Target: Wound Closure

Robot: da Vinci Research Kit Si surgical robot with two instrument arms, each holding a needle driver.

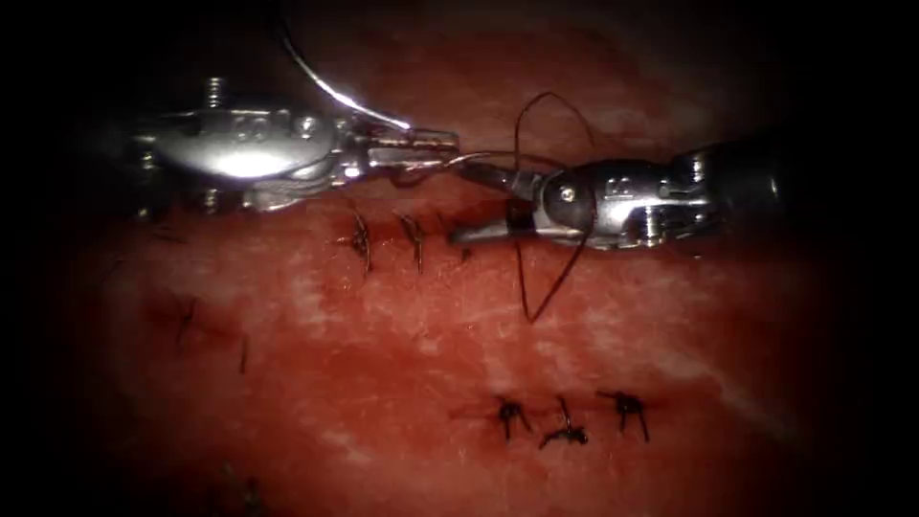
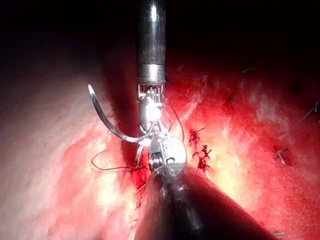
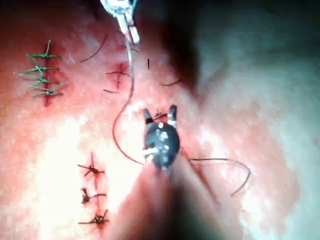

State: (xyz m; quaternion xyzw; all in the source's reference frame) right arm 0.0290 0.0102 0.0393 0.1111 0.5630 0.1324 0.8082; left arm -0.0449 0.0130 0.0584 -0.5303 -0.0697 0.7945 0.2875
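My left tool (image 1: 436, 144) has its jaws shut on the curved needle (image 1: 325, 86) near its tail. The needle arcs up and away, free of the tissue (image 1: 383, 325), and its point is bare (image 2: 90, 90). My right tool (image 1: 462, 203) stands open just right of the left jaws, over the open end of the cut (image 1: 442, 222), gripping nothing. Dark thread (image 1: 555, 278) runs from the needle's tail and loops around the right tool's wrist. In the right wrist view the open jaws (image 3: 160, 114) stand over the tissue, with the thread (image 3: 116, 127) curving beside them.
Two stitches (image 1: 362, 239) (image 1: 416, 239) cross the cut left of the right jaws. A separate row of three knotted stitches (image 1: 565, 421) lies nearer the front. Short cut thread ends (image 1: 187, 316) lie on the tissue at the left. Red fluid wets the surface.
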